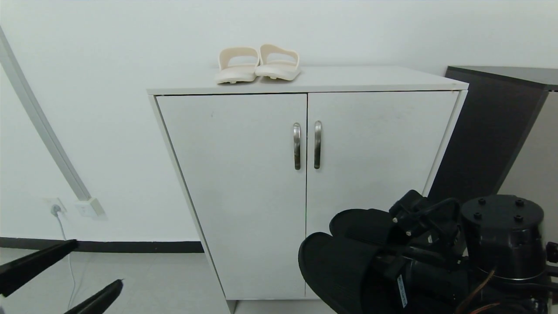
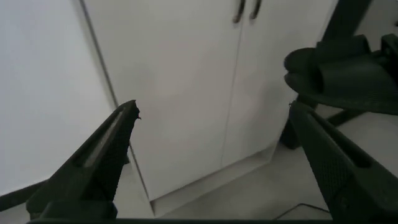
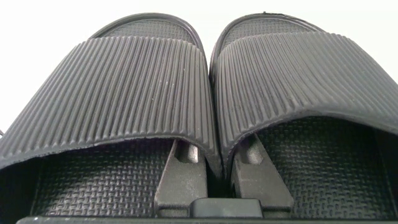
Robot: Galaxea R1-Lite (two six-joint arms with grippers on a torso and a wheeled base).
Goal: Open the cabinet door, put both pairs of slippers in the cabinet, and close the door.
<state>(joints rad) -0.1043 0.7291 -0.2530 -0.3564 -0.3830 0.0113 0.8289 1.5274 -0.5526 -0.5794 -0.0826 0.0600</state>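
Your right gripper [image 3: 219,169] has jaws pinching the black slippers [image 1: 344,261]. Left gripper [image 2: 214,115] jaws are spread; cabinet doors [image 1: 235,187] shut.

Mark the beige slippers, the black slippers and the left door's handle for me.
beige slippers [image 1: 257,69], head view, where the two soles meet.
black slippers [image 3: 186,87], right wrist view, ribbed strap of one slipper.
left door's handle [image 1: 297,146], head view, middle of the bar.

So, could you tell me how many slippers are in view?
4. Two cream slippers sit side by side on the cabinet top; two black slippers are held together in the right gripper.
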